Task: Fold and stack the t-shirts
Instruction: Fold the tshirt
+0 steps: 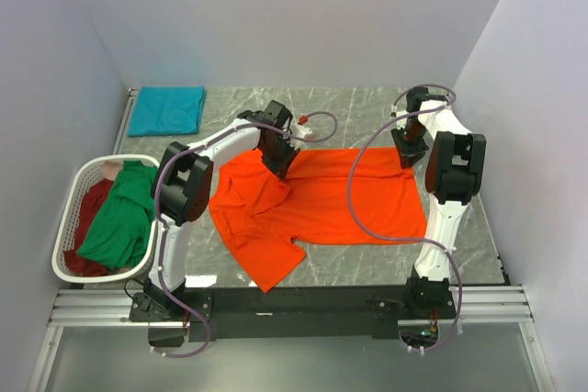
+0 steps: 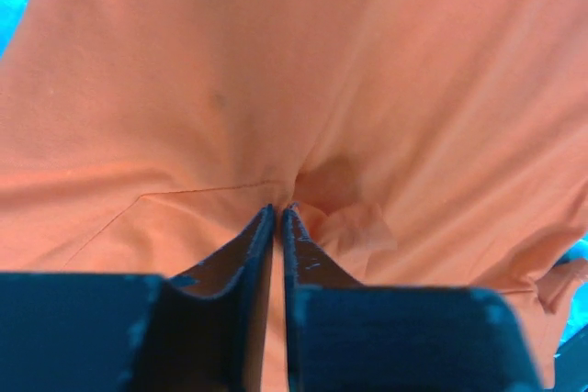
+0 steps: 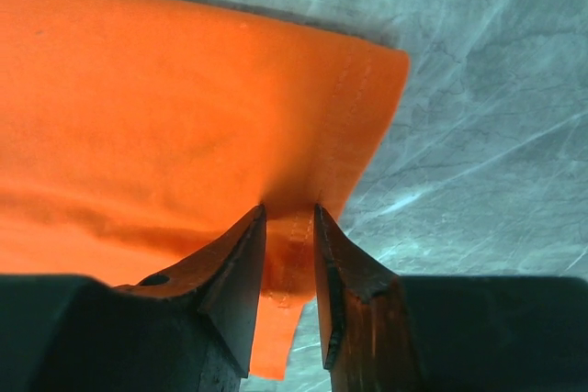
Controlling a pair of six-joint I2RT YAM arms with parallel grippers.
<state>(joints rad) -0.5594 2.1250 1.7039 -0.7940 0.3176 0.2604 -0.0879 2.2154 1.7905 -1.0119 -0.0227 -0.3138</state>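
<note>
The bright orange t-shirt (image 1: pixel 322 204) lies spread across the middle of the table, rumpled at its left side. My left gripper (image 1: pixel 278 168) is shut on a pinch of its cloth near the collar end. In the left wrist view the gripper (image 2: pixel 278 210) has its tips almost touching, with orange cloth (image 2: pixel 276 71) filling the view. My right gripper (image 1: pixel 408 159) is at the shirt's far right hem corner. In the right wrist view the gripper (image 3: pixel 289 213) has its jaws close together with the stitched hem corner (image 3: pixel 292 245) between them. The teal t-shirt (image 1: pixel 167 109) lies folded at the back left.
A white slatted laundry basket (image 1: pixel 69 192) stands at the left edge, holding the green t-shirt (image 1: pixel 124 218) over the dark red one (image 1: pixel 87 213). Grey marble tabletop (image 1: pixel 367 117) shows behind and to the right of the orange shirt. Walls close in on three sides.
</note>
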